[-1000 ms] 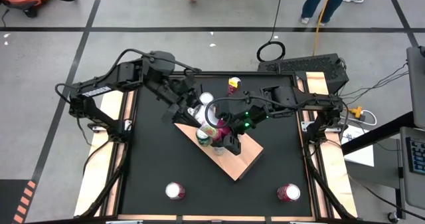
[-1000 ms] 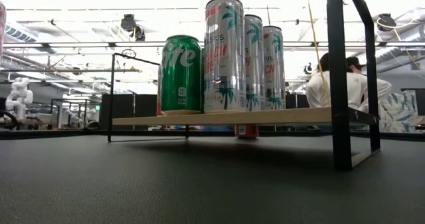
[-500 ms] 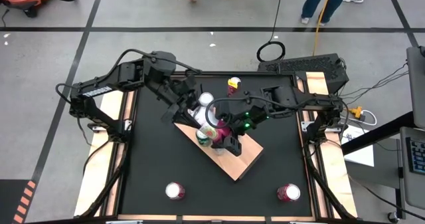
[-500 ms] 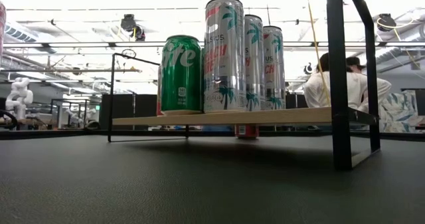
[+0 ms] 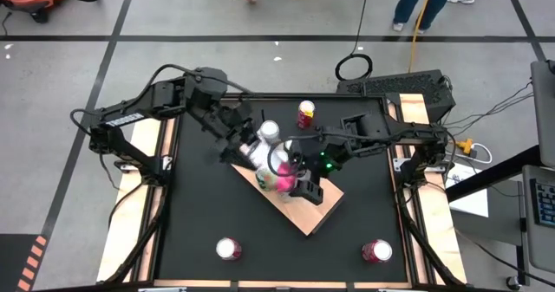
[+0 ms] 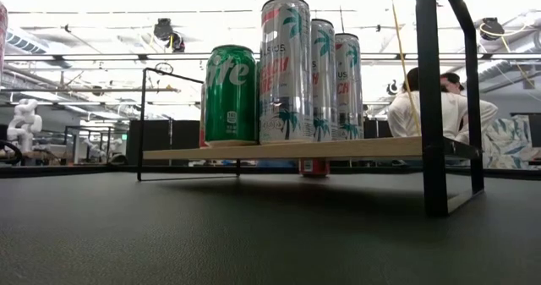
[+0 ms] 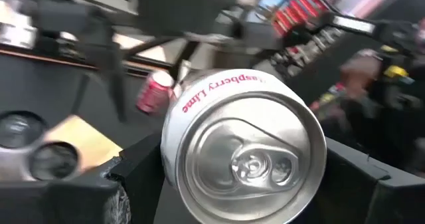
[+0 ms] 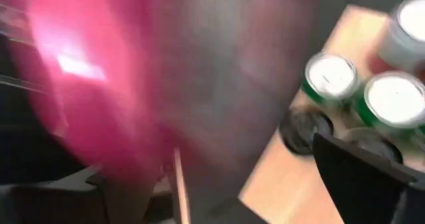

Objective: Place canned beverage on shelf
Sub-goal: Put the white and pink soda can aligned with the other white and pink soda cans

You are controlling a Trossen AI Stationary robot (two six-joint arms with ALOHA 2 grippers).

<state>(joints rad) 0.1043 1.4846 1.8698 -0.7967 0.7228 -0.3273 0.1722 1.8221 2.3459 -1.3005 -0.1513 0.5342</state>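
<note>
- We see the shelf (image 5: 299, 207), a flat rectangular light-tan wood-grain board on black corner rods, at the middle of the black table (image 5: 199, 205). From above its long axis runs diagonally, from the far left toward the near right.
- In the low view, a green can (image 6: 230, 95) and three tall silver cans with palm prints (image 6: 286, 69) stand upright on the board.
- The left gripper (image 7: 219, 177) is clamped on a silver can with Raspberry Lime lettering (image 7: 242, 147). The can lies between its two dark fingers, its pull-tab top facing the wrist camera.
- From above, that can (image 5: 270, 131) sits over the shelf's far left end.
- The right gripper (image 5: 290, 166) is open around the pink end of the can that the left gripper holds; a pink blur fills its wrist view.
</note>
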